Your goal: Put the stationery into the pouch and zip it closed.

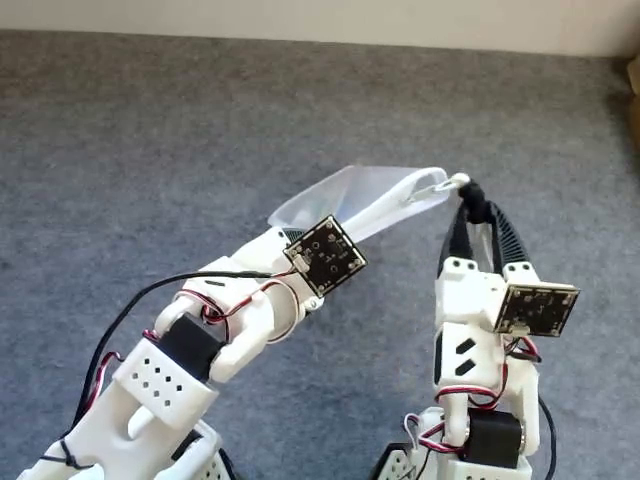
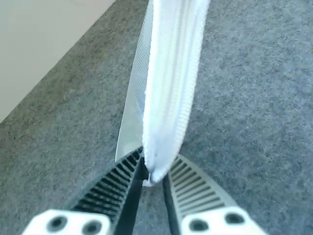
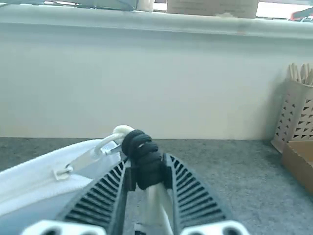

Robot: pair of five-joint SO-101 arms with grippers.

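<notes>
A white pouch [image 1: 365, 195] stretches between left and right jaws — over grey carpet [image 1: 150, 150].

The left arm's camera [image 1: 328, 255] hides one end of the pouch [image 1: 352, 196].

Lighting: soft, even daylight.
You see the white pouch [image 2: 166, 73] reading very bright in the left wrist view; the window strip [image 3: 279, 9] glares above the wall [image 3: 146, 78] in the right wrist view; the grey mat [image 1: 150, 150] is evenly lit.

I see the pouch [image 1: 372, 195] strung between both arms — left gripper [image 2: 152, 171] on its left end, right gripper [image 3: 146, 169] on the zip-pull end.
</notes>
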